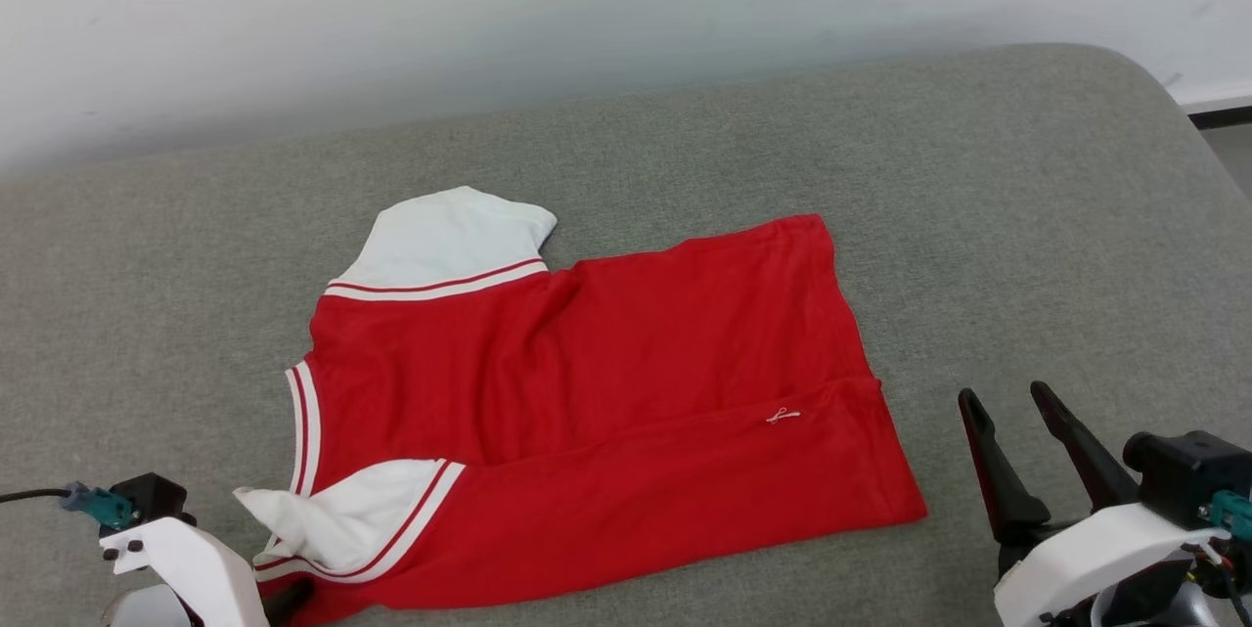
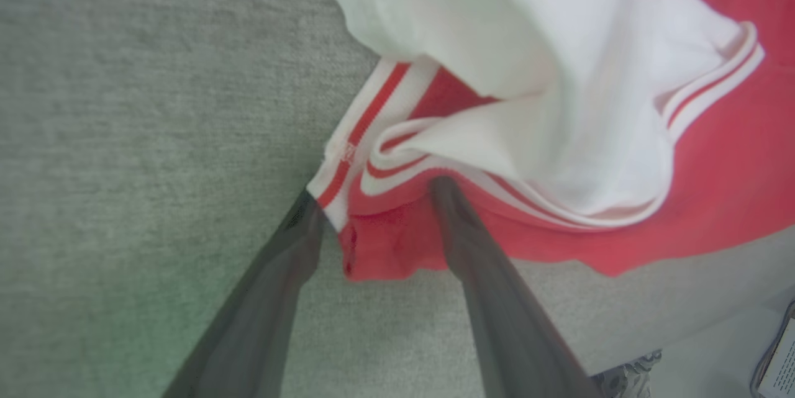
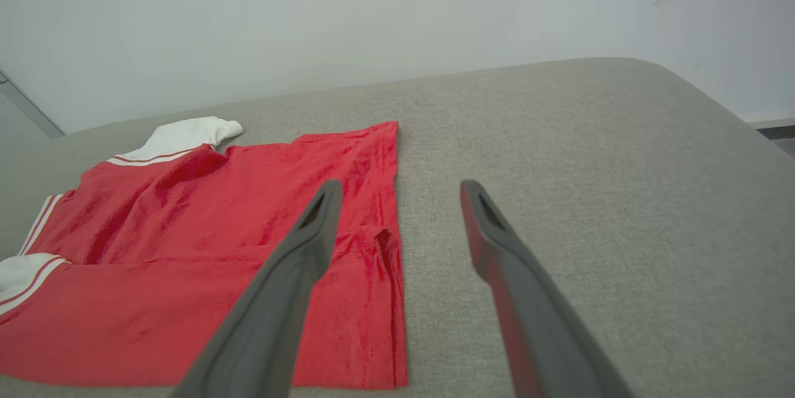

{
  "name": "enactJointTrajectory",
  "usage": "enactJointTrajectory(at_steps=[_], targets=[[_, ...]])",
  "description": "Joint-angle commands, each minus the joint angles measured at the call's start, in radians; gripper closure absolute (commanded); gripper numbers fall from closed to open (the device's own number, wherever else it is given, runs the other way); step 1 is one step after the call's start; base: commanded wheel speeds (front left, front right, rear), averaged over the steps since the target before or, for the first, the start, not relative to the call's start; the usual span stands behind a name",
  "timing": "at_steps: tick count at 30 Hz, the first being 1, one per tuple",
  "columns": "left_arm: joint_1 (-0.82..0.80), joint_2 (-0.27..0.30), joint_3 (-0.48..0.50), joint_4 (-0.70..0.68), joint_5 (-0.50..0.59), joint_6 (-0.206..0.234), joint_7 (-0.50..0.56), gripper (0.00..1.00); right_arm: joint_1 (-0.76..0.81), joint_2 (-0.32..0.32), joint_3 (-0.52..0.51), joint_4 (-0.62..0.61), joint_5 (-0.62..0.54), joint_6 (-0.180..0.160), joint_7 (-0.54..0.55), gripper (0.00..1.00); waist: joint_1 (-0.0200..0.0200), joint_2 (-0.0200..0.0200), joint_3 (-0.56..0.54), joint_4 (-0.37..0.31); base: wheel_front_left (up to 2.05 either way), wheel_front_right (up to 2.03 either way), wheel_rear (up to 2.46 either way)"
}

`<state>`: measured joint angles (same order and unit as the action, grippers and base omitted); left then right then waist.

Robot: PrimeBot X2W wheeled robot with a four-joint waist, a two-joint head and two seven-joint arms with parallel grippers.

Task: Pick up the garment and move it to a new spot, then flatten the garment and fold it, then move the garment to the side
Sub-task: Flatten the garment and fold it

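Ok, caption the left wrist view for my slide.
Open left hand straddling a striped-trim corner of the red-and-white garment on the grey cushion.

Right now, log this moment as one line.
garment: partly folded, flat on grey cushion | left gripper: open astride corner by sleeve | right gripper: open beside hem, not touching

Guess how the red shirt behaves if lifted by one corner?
Likely floppy: the garment lies creased, near sleeve folded over. Probably light and thin, so it should drape and unfold from one corner. May drag on the textured cushion rather than slide.
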<state>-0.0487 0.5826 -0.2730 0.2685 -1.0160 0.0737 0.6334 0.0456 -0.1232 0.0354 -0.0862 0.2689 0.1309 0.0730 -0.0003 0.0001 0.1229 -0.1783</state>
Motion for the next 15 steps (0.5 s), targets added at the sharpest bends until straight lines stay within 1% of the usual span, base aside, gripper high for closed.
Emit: enactJointTrajectory(at_steps=[1,2,4,9,13,15], targets=[[0.052,-0.099,-0.075,0.051,-0.005,-0.015,0.012,1.0,-0.006,-0.019,-0.011,0.01,0.025,0.0,0.031,0.0,0.0003,-0.0001,-0.004,0.015,0.0,0.0,0.0],[0.048,-0.098,-0.068,0.049,-0.003,-0.017,-0.002,1.0,-0.006,-0.028,-0.014,0.015,0.036,0.0,0.052,0.0,0.0003,-0.0001,-0.007,0.022,0.0,0.0,0.0],[0.042,-0.079,-0.055,0.039,0.008,-0.017,-0.024,1.0,-0.009,-0.052,-0.022,0.03,0.061,0.0,0.111,0.0,0.0003,-0.0001,-0.011,0.039,0.0,0.0,0.0],[0.024,-0.048,-0.02,-0.034,0.034,-0.016,-0.088,1.0,-0.028,-0.12,-0.021,0.071,0.129,0.0,0.327,0.0,0.0003,-0.0001,-0.016,0.089,0.0,0.0,0.0],[0.017,-0.024,-0.007,-0.136,0.06,0.004,-0.112,1.0,-0.059,-0.162,-0.015,0.109,0.18,0.0,0.511,0.0,0.0003,-0.0001,-0.004,0.131,0.0,0.0,0.0],[0.008,-0.021,-0.011,-0.181,0.076,0.013,-0.119,1.0,-0.075,-0.169,-0.007,0.136,0.207,0.0,0.583,0.0,0.0003,-0.0001,0.008,0.15,0.0,0.0,0.0]])
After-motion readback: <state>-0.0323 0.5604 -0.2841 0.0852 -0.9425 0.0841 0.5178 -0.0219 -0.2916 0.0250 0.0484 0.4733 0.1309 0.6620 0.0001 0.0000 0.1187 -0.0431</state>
